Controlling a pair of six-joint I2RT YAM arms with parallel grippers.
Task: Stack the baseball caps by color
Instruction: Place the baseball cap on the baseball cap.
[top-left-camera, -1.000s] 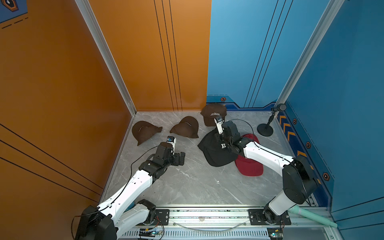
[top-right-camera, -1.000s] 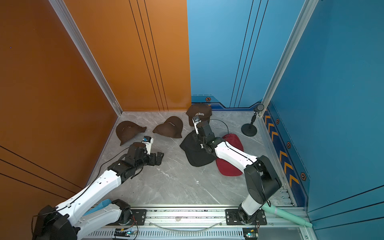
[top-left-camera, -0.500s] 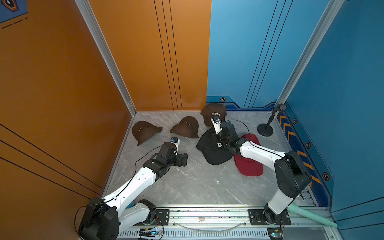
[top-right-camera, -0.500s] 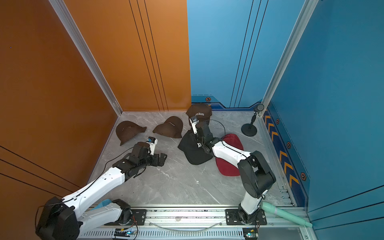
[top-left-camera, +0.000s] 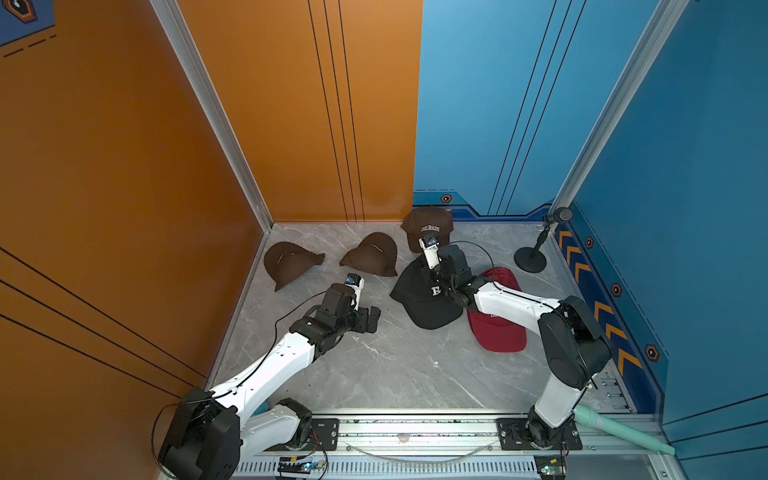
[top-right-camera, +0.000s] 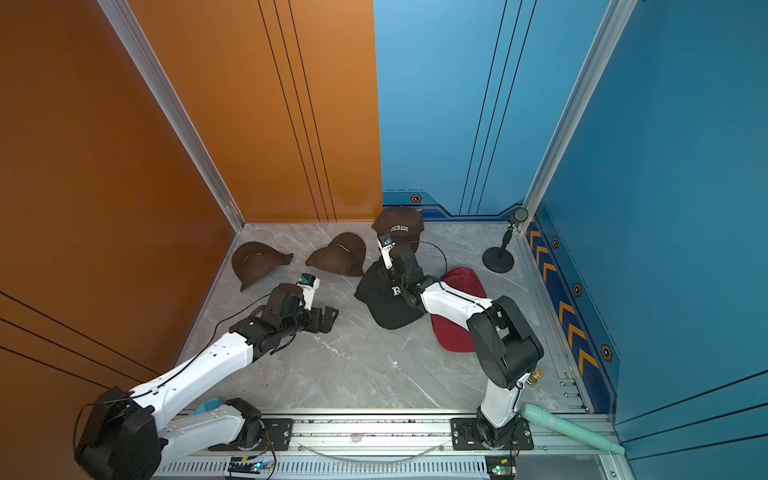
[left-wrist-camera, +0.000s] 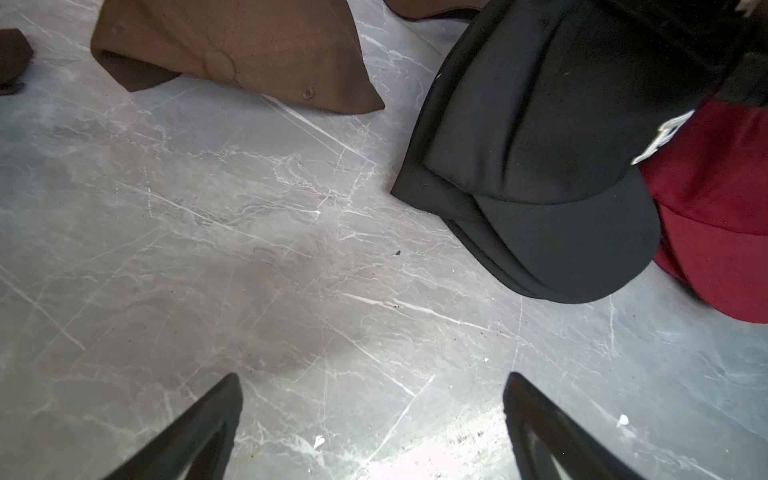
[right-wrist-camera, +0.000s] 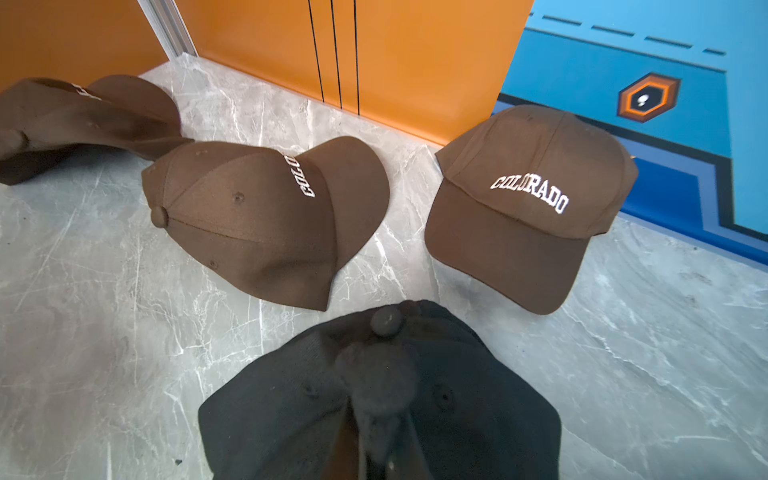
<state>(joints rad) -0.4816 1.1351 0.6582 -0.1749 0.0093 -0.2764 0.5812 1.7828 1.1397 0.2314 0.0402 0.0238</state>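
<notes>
Just changed: Your left claw (top-left-camera: 371, 319) is creeping across the surface (top-left-camera: 395, 374) toward the black caps (top-left-camera: 424, 307) and is now nearer to them than a second ago. Your right arm (top-left-camera: 511, 303) is folding inward and nudging that pile slightly sideways.
Meaning: The black pile is probably getting its final tidy. The brown caps are still waiting to be stacked, so you are likely heading there next.
Left claw: It is gaping wide, carrying nothing and hovering low over bare surface.
Right claw (right-wrist-camera: 376, 415): It is pinching tight on bunched crown fabric of the top black cap (right-wrist-camera: 478, 395).
Black caps: They are lying layered mid-surface with their brims overlapping. A white letter is showing on the top one, and the pile's edge is resting against the red caps (top-left-camera: 500, 332).
Red caps: They are sitting partly under your right arm, so you cannot tell how many are in the pile.
Brown caps: Three are lying apart along the far edge. One (top-left-camera: 428, 226) is sitting upright with its COLORADO lettering facing you, and two (top-left-camera: 372, 255) (top-left-camera: 289, 264) are slumping on their sides.
</notes>
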